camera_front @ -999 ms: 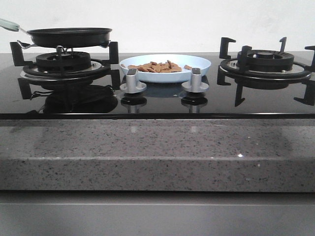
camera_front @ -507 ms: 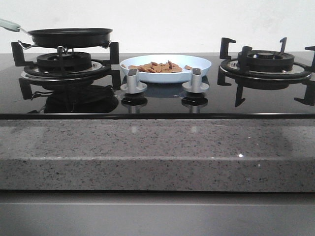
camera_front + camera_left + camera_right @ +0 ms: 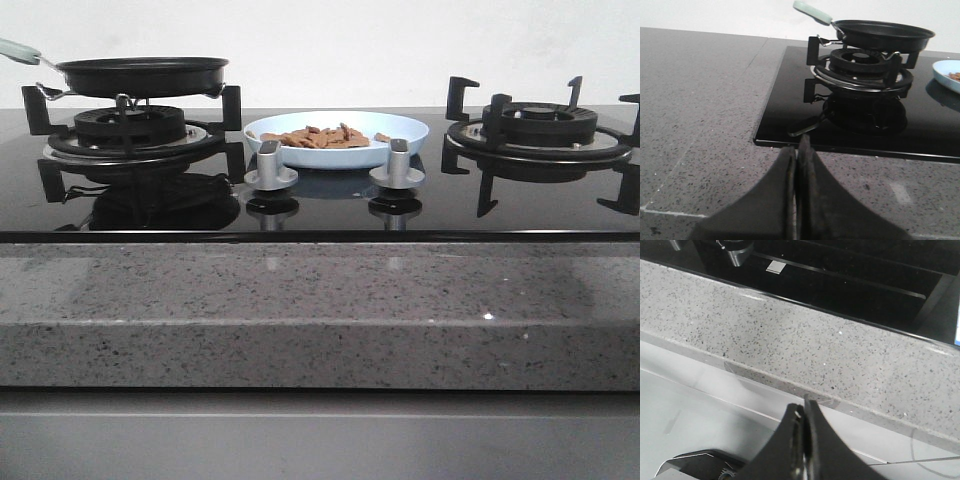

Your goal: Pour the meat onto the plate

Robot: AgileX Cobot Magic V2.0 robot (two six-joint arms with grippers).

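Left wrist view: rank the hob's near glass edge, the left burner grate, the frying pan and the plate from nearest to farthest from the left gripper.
1. Glass edge, just ahead of the left gripper.
2. Burner grate, on the glass.
3. Frying pan, atop that grate; nearly level with it.
4. Plate, far side, cut off by the frame.

Left claw: two matte black fingers, broad at the base and curving inward to narrow tips, dull scuffed surface, a thin seam between them. Right claw: same black tapering fingers, pale scratches near the tips; at lower left of frame, a dark housing with a small round silvery fastener.
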